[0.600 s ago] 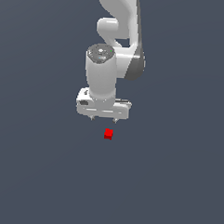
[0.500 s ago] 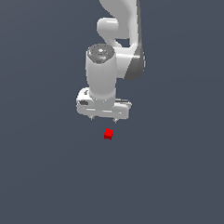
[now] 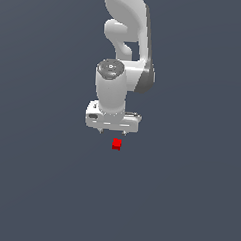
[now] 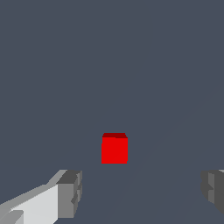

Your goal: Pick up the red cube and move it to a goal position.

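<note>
You have the cube (image 3: 117, 144) resting by itself on the flat grey floor (image 3: 188, 196). It sits in no container, and nothing touches it. In the exterior view it lies just below the gripper (image 3: 112, 131) and slightly toward the exterior view's right of the point midway between the fingertips. A clear gap separates it from them.

Your gripper hangs from the white arm (image 3: 123, 52) with its fingers pointing down at the floor. The fingers are spread wide and hold nothing. In the wrist view you see one grey pad (image 4: 70, 194) on a white finger at one edge and the other pad (image 4: 213, 187) at the opposite edge, well apart, with bare floor between them. The cube (image 4: 114, 148) shows ahead of that gap, nearer the first pad than the second, and it touches neither. It is far narrower than the space between the pads. You see its bright top face and a thin darker strip of one side.
</note>
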